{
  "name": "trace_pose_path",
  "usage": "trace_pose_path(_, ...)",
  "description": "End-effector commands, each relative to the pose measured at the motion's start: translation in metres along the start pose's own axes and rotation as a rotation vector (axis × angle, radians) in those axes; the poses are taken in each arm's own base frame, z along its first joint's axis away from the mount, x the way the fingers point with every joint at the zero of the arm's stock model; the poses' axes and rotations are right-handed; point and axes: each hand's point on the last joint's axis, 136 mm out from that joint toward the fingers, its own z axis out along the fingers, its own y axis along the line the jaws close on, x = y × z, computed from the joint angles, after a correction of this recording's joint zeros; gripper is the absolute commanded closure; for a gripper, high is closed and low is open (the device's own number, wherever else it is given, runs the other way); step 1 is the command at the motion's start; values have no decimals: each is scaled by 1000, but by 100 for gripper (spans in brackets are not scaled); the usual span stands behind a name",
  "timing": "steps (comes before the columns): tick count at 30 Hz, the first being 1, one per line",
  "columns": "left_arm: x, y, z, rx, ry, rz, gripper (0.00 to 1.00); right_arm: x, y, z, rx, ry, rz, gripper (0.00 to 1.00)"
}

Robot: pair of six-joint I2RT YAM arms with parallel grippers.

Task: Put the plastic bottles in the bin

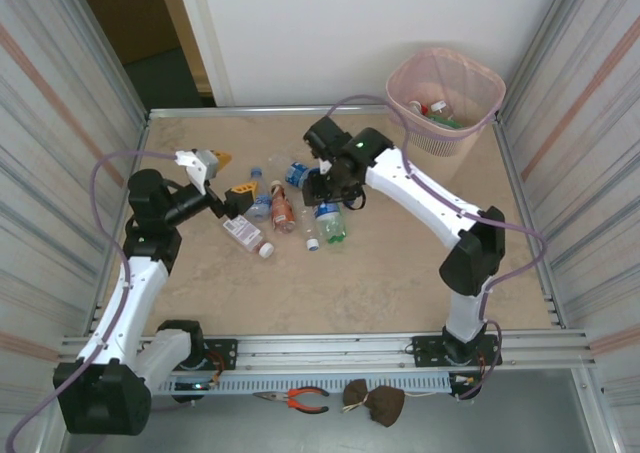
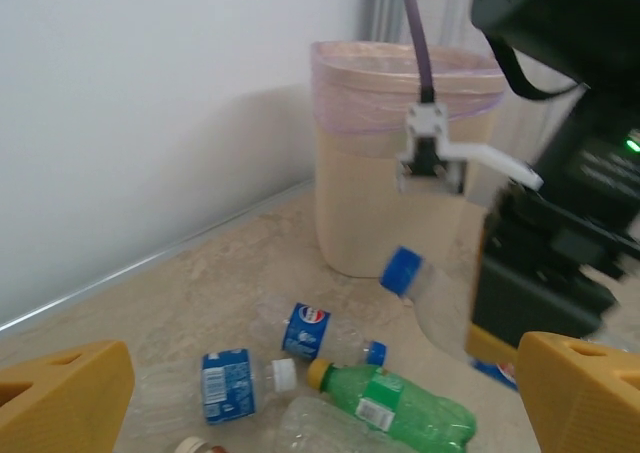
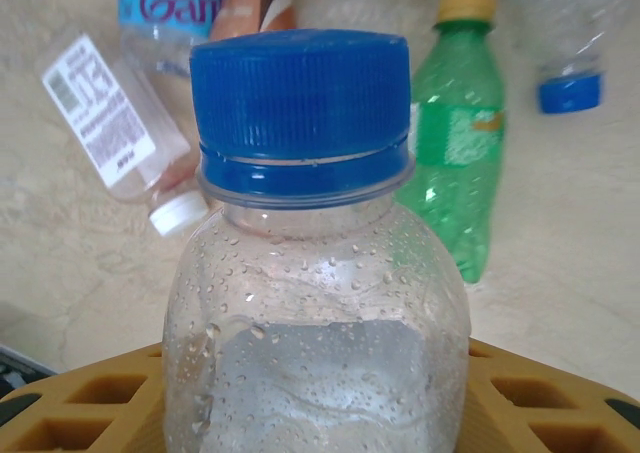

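The pink bin (image 1: pixel 470 78) stands at the table's far right corner with a few bottles inside. Several plastic bottles (image 1: pixel 285 211) lie in a loose pile mid-table. My right gripper (image 1: pixel 322 186) hangs over the pile, shut on a clear bottle with a blue cap (image 3: pixel 310 273); water drops cling inside it. That bottle (image 2: pixel 425 288) hangs lifted in front of the bin (image 2: pixel 370 193). Below it lie a green bottle (image 3: pixel 455 143) and a clear white-capped one (image 3: pixel 120 133). My left gripper (image 1: pixel 228 176) is open left of the pile, near a blue-capped bottle and a white-labelled bottle.
Striped curtains close in both sides of the table. Purple cables loop from each arm. Orange-handled pliers (image 1: pixel 300 400) and a brown object (image 1: pixel 375 401) lie in front of the base rail. Bare tabletop (image 1: pixel 400 273) stretches between the pile and the arm bases.
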Motion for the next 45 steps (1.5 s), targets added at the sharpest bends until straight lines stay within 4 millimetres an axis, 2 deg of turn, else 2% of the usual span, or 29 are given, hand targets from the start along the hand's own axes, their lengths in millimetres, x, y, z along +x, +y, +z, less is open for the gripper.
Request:
trace_pose_path(1, -7, -19, 2, 94, -25, 38, 1, -12, -17, -33, -7, -77, 32, 46)
trace_pose_path(6, -7, -28, 6, 152, -26, 25, 1, -36, -41, -72, -45, -180, 99, 46)
trace_pose_path(12, -7, -32, 7, 169, -22, 23, 1, -72, -74, -133, -66, -359, 168, 47)
trace_pose_path(17, -8, -30, 6, 148, -20, 33, 1, -101, -116, -176, -32, -524, 254, 47)
trace_pose_path(22, -8, -30, 6, 146, -21, 34, 1, -129, -168, -217, 57, -712, 353, 48)
trace_pose_path(26, -7, -29, 6, 139, -18, 35, 1, -147, -205, -236, 136, -823, 409, 49)
trace_pose_path(31, -8, -29, 4, 131, -16, 43, 1, -167, -248, -248, 273, -910, 426, 49)
trace_pose_path(35, -7, -28, 4, 121, -14, 45, 1, -182, -273, -244, 404, -924, 371, 49)
trace_pose_path(40, -8, -27, 4, 119, -16, 42, 1, -199, -298, -227, 560, -880, 254, 49)
trace_pose_path(45, -8, -27, 4, 116, -15, 40, 1, -215, -316, -196, 684, -772, 98, 49)
